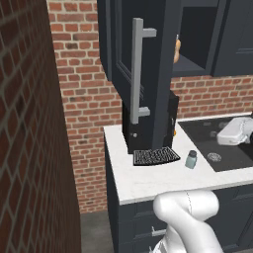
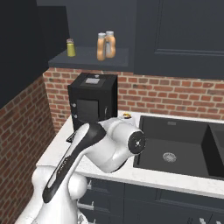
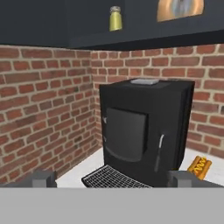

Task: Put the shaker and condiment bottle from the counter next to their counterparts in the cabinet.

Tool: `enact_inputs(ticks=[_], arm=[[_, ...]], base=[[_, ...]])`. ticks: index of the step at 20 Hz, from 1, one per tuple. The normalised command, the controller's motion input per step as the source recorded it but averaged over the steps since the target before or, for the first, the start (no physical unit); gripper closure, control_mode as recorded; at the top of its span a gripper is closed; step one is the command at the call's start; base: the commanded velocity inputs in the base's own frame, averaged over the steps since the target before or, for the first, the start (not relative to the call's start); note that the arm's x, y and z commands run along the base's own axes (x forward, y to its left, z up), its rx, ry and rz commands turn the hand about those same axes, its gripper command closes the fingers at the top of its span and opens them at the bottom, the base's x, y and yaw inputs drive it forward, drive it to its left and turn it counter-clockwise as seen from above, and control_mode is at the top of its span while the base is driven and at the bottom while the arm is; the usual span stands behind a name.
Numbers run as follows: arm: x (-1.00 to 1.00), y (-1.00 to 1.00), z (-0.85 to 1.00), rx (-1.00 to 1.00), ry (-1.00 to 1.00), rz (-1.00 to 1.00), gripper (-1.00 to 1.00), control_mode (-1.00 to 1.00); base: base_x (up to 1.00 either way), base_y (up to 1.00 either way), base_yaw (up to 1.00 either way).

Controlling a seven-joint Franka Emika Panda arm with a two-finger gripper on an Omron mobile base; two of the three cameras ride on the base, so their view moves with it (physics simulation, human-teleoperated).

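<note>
White robot arm (image 1: 190, 210) foremost; gripper (image 3: 111, 179) jaws apart, empty. White marbled stone counter (image 1: 148, 180), brick walls. Black boxy coffee machine (image 3: 146, 129) ahead; small grey-teal shaker (image 1: 191, 159) beside its grille.

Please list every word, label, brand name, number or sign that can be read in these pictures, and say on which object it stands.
None can be read.
The coffee machine has a blank front panel and no lettering.
The orange bottles on the cabinet shelf show whitish bands, too small and blurred to read.
The yellow shaker and the counter's shaker show no label.
</note>
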Motion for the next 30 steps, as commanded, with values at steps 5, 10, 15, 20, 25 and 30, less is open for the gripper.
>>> enact_inputs(ticks=[5,10,15,20,25,30], arm=[[0.00,-0.41,-0.14,0.00,0.05,0.04,-1.00,-1.00],[-0.16,-0.62,-0.15,0.00,-0.07,0.00,-1.00,-1.00],[-0.04,0.02,-0.49,-0.08,-0.04,0.00,-1.00,-1.00],[0.25,0.18,-0.84,-0.24,-0.13,0.08,-1.00,-1.00],[0.32,0.00,-0.49,-0.17,-0.03,0.13,-1.00,-1.00],[0.10,0.02,-0.24,-0.03,0.04,0.05,-1.00,-1.00]], base=[[0.00,0.00,0.00],[0.00,0.00,0.00],[0.00,0.00,0.00],[0.00,0.00,0.00],[0.00,0.00,0.00],[0.00,0.00,0.00]])
